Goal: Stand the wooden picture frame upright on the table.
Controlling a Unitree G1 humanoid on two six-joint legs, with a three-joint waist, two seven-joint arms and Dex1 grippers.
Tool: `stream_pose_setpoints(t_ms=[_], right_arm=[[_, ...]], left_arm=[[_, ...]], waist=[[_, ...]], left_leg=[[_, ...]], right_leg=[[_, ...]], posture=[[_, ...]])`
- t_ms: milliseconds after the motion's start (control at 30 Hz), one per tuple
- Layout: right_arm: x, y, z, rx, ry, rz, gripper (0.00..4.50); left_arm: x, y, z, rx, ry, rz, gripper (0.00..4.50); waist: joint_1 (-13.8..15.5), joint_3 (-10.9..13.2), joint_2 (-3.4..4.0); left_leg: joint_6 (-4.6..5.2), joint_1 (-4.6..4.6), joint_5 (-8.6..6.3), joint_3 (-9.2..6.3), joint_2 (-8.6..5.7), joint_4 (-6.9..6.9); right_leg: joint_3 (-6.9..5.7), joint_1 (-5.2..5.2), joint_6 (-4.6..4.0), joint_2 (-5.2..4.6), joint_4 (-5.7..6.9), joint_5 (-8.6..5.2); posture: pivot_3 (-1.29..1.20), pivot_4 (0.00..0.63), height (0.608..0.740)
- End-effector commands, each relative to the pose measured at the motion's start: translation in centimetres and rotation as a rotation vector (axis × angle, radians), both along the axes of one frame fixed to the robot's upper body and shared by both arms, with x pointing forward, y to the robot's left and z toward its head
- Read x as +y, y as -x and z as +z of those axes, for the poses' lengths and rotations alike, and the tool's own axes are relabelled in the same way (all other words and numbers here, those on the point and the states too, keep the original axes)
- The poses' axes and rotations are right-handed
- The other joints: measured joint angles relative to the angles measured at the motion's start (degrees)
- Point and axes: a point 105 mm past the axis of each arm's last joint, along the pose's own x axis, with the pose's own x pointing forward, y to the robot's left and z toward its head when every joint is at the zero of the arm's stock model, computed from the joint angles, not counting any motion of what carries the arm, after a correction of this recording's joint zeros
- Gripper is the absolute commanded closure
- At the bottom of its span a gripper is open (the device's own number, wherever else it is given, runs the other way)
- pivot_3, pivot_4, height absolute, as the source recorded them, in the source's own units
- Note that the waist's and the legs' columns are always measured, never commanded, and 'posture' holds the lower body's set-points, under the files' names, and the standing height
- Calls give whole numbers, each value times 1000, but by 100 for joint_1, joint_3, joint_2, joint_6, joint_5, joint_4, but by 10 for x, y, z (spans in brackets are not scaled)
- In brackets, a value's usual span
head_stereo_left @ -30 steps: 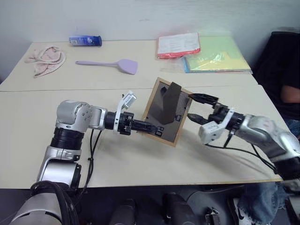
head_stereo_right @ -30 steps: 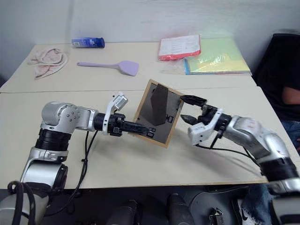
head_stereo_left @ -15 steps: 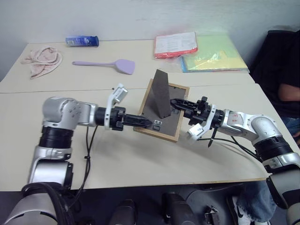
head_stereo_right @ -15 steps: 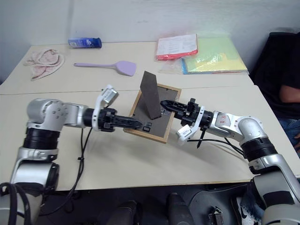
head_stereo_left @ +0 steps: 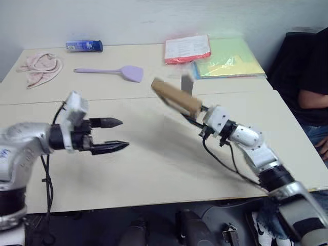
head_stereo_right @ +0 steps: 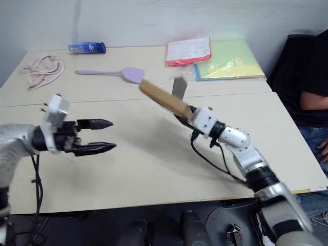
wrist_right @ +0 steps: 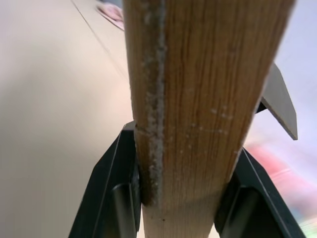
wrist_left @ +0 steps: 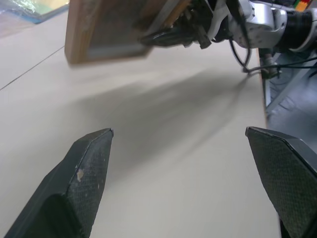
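While the wooden picture frame (head_stereo_left: 176,97) is lifted clear of the table (head_stereo_left: 154,169), it hangs in the air over the middle of the near tabletop, seen nearly edge-on as a tan wooden bar tilted from upper left to lower right, with its thin grey prop leg (head_stereo_left: 187,83) sticking up behind it. The right gripper (head_stereo_left: 193,117) pinches the frame's lower right end; in the right wrist view its two black fingers (wrist_right: 106,191) press on either side of the wooden rim (wrist_right: 193,99), and the grey leg shows past the wood. The frame's blurred shadow lies on the table below and to the left of it. Well apart to the left, the left gripper (head_stereo_left: 114,135) hovers over the near tabletop with its two black fingers spread wide and nothing between them, pointing right toward the frame; its wrist view looks across bare table at the frame's underside and the right gripper's fingers beneath it. On the far half of the table, beyond a seam, a lilac spatula (head_stereo_left: 110,72) lies flat just behind the frame, a pink cloth (head_stereo_left: 38,69) is bunched at the far left, and a blue packet (head_stereo_left: 84,45) lies at the far edge. To the far right sits a red-edged paper stack (head_stereo_left: 187,49) beside yellow and green sheets (head_stereo_left: 230,59) in a clear sleeve. A person in dark clothing (head_stereo_left: 307,77) sits at the right edge of the scene.
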Motion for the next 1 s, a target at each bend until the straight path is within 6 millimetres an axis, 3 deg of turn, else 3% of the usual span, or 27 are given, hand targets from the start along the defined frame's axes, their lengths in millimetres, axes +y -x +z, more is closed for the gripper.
stream_pose_setpoints(t_ms=[33, 167, 367, 500, 667, 733, 833, 900, 1000], right_arm=[[6, 12, 26, 252, -224, 133, 3250], [9, 10, -5, 428, -223, 114, 3250], [7, 7, -32, 587, -235, 86, 3250], [3, 8, -34, 590, -217, 62, 1950], [-28, 34, -17, 557, -97, 30, 240], [-44, 49, -8, 552, -47, 26, 240], [-94, 85, 40, 515, 27, 42, 240], [-113, 100, 62, 529, 24, 45, 240], [-128, 115, 75, 562, 26, 49, 240]], left_arm=[[-5, -7, 8, -138, -8, 48, 0], [-8, -12, 10, -165, 1, 64, 0], [-10, -17, 13, -161, 7, 65, 0], [-12, -20, 12, -145, 11, 52, 0], [-9, -25, 8, -120, 11, 36, 0], [-9, -26, 9, -118, 18, 31, 0], [-2, -32, 14, -120, 14, 21, 0], [1, -35, 19, -127, 19, 18, 0], [4, -41, 27, -139, 31, 21, 0]], waist=[[79, 0, 0], [183, -1, -1], [189, -2, -3], [187, -2, -3], [208, -1, -1], [225, -2, -3], [311, 9, 14], [335, 11, 17], [326, 8, 10]], left_leg=[[1, -1, -1, 0, -2, 1], [2, -2, -3, 0, -4, -5], [2, -3, -3, 7, -11, -5], [1, -3, -2, 6, -10, -6], [2, -9, -3, 7, -11, -7], [4, -12, -4, 5, -13, -6], [10, -13, -7, 5, -14, -7], [23, -10, -13, 11, -16, -4], [45, 8, -26, 15, -6, -7]], right_leg=[[0, -3, 0, 0, 0, 0], [-1, -10, 0, -1, -2, 0], [4, -15, 1, -4, 4, 1], [2, -16, 1, -2, 3, 0], [3, -21, 1, -5, 1, 0], [1, -21, 1, -8, -3, 0], [1, -19, 1, -7, -9, 0], [4, -17, 3, -7, -21, 2], [7, -8, 3, 4, -20, 2]], posture=[[0, 150, 740], [0, 150, 740], [0, 150, 740], [0, 150, 740], [0, 150, 740], [0, 150, 740], [0, 150, 740], [0, 150, 740], [0, 150, 740]])
